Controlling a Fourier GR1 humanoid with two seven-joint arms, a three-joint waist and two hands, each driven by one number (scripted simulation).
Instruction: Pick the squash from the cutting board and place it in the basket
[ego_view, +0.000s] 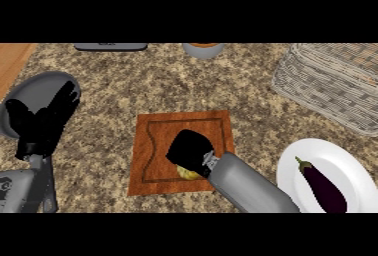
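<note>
Yellow squash (189, 174) beneath right hand (190, 149), mostly hidden.

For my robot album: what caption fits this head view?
Right hand covers the yellow squash on the cutting board.

Speckled stone counter (148, 85), polished reddish wooden cutting board (151, 150), woven wicker basket (332, 85) far right, glossy white plate (295, 160), shiny purple eggplant (323, 186), dull grey pan (22, 95) left
</note>
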